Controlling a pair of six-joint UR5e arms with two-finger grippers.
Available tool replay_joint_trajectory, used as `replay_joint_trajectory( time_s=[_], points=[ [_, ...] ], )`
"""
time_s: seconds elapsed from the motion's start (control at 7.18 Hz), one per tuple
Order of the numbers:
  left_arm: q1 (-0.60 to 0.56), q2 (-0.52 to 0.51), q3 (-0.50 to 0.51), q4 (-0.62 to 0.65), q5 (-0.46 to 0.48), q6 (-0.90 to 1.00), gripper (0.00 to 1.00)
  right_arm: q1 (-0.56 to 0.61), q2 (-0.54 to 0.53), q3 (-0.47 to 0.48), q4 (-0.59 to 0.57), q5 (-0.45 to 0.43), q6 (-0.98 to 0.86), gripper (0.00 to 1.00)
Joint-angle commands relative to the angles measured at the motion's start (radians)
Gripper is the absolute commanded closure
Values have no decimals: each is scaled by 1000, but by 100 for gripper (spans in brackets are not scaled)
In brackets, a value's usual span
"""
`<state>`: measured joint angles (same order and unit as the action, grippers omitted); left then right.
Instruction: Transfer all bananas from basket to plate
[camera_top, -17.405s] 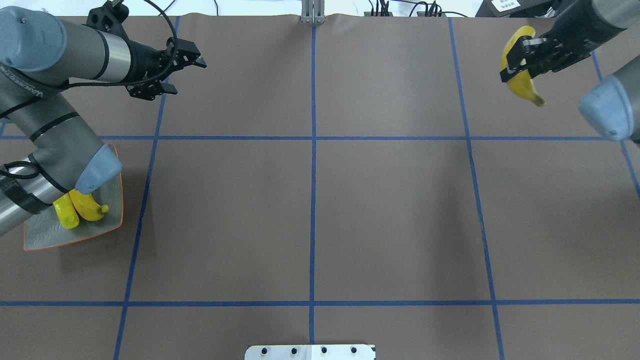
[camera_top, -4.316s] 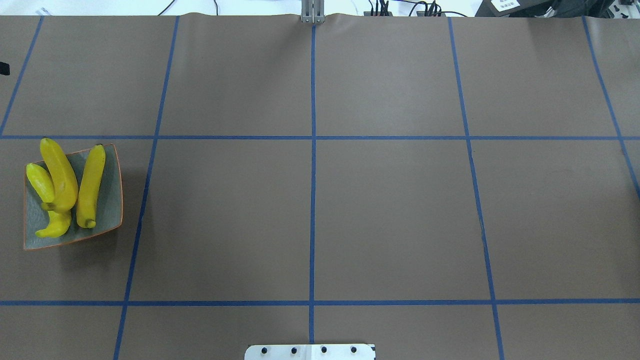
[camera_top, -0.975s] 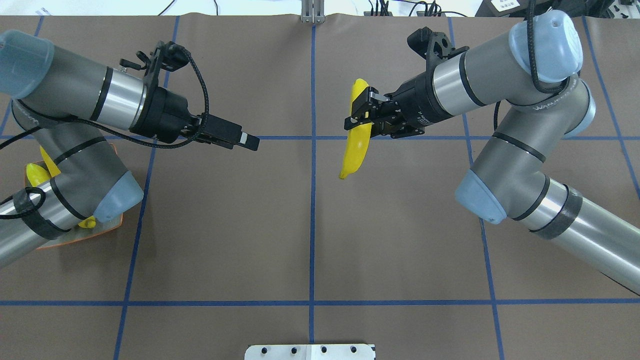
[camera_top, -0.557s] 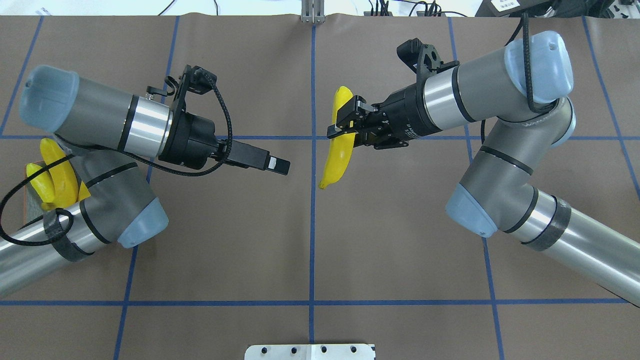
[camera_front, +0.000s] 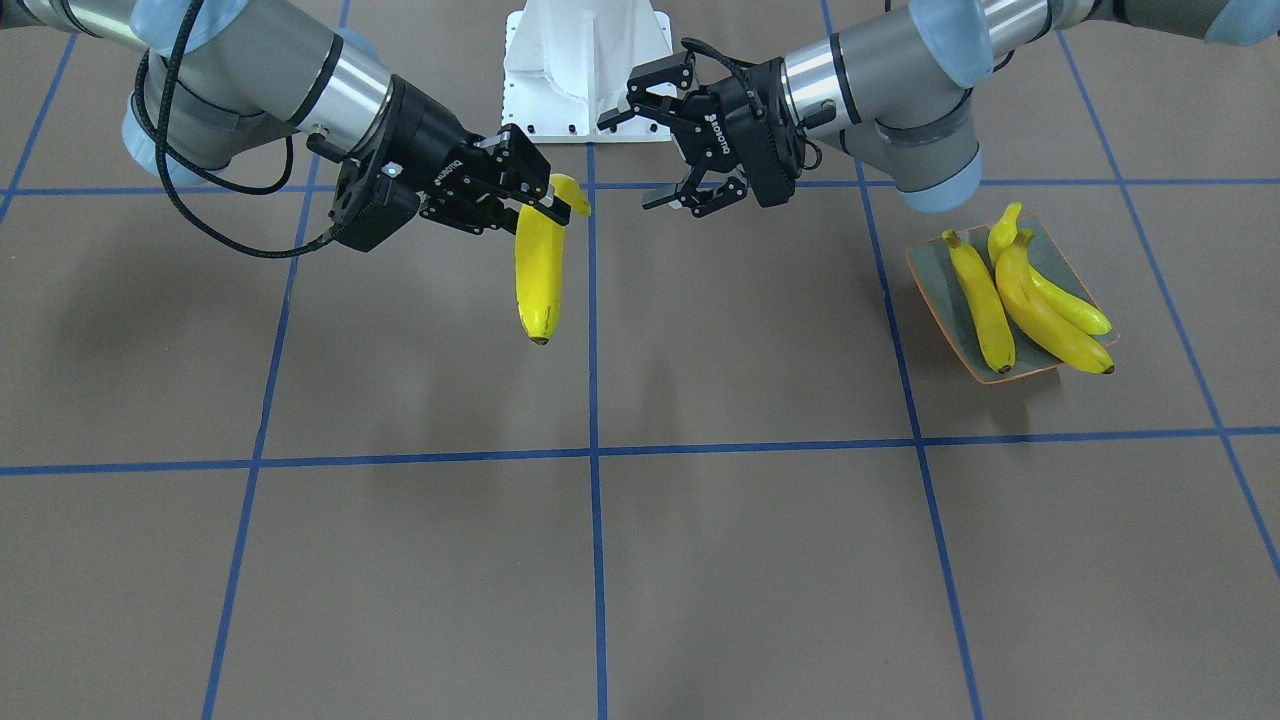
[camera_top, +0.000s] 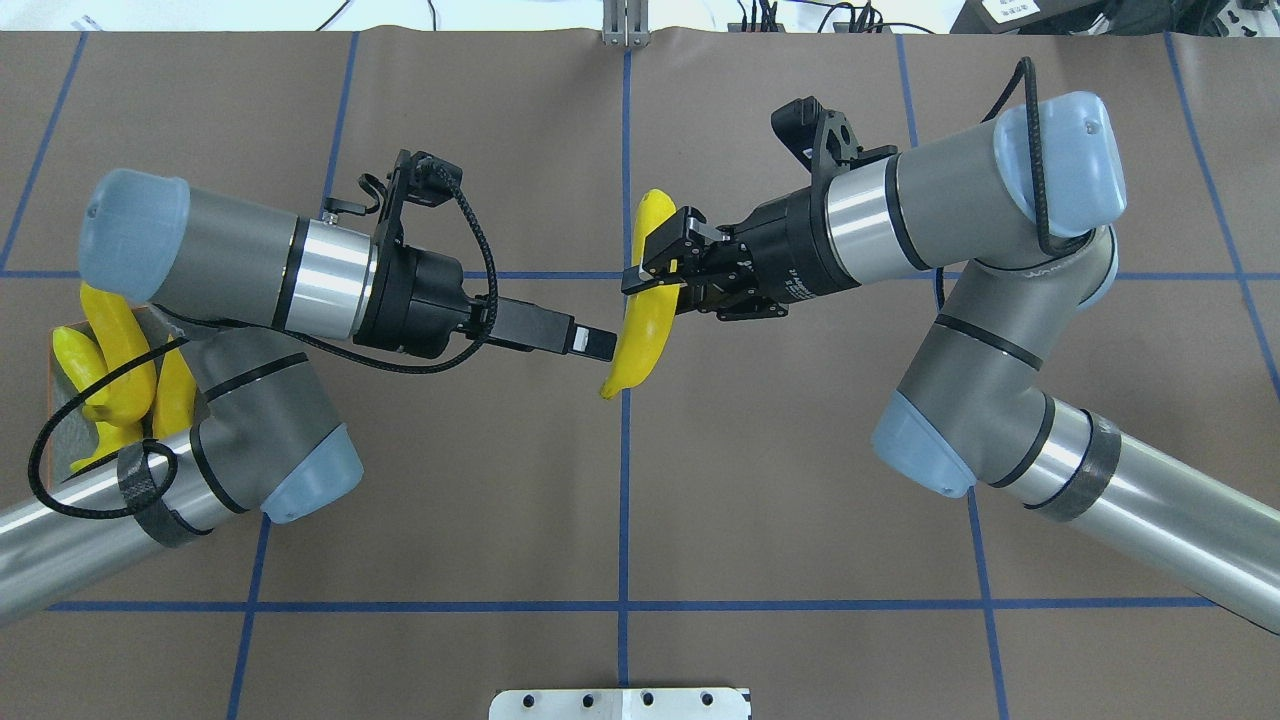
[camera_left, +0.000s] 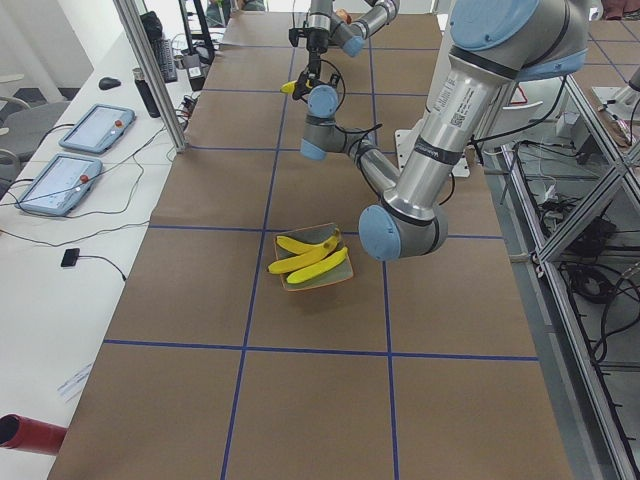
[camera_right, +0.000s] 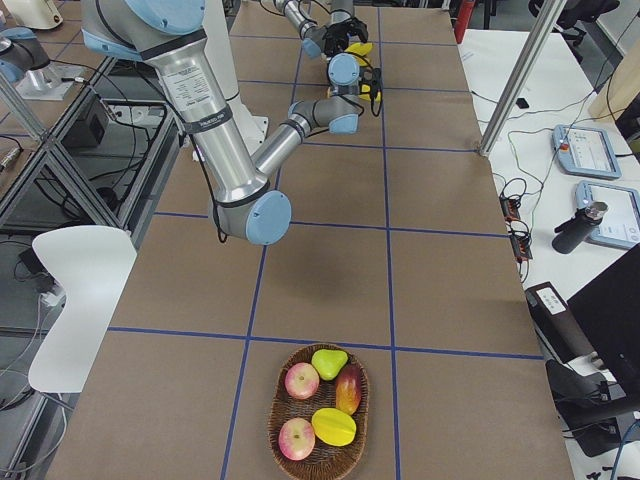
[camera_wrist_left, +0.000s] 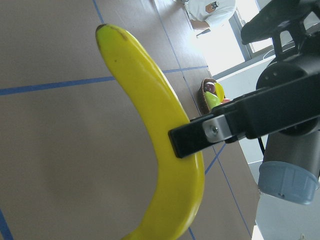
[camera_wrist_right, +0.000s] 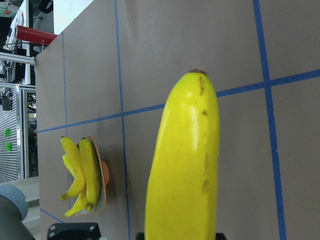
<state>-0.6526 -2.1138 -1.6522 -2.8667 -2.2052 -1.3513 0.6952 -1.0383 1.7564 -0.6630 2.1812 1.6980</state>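
One yellow banana (camera_top: 640, 300) hangs upright over the table's middle, with my right gripper (camera_top: 650, 275) shut on its upper part; the front view shows the same banana (camera_front: 540, 270) and gripper (camera_front: 545, 195). My left gripper (camera_front: 637, 160) is open and faces the banana from close by, its tip (camera_top: 595, 343) almost at the peel, not closed on it. Three bananas (camera_front: 1010, 300) lie on the grey-green, orange-rimmed plate (camera_front: 935, 285); overhead the plate is mostly hidden under my left arm. The basket (camera_right: 275, 420) shows only in the exterior right view and the left wrist view.
The basket holds two apples (camera_right: 300, 382), a green pear and other fruit near the table's end on my right. A white mount (camera_front: 585, 60) stands at the robot's base. Brown table cover with blue grid lines (camera_top: 625, 500) lies all around.
Both arms have closed in on the table's middle. The right gripper carried the banana leftward and the left gripper advanced until its tip is next to it.
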Motion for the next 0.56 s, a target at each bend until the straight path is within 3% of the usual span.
replay_joint_trajectory(
  time_s=[0.0, 0.42],
  points=[
    [2, -11, 9, 0, 4, 0, 1, -11, 3, 2, 11, 0, 15, 100],
    [10, -21, 17, 0, 18, 0, 2, -17, 11, 5, 11, 3, 34, 100]
  ],
)
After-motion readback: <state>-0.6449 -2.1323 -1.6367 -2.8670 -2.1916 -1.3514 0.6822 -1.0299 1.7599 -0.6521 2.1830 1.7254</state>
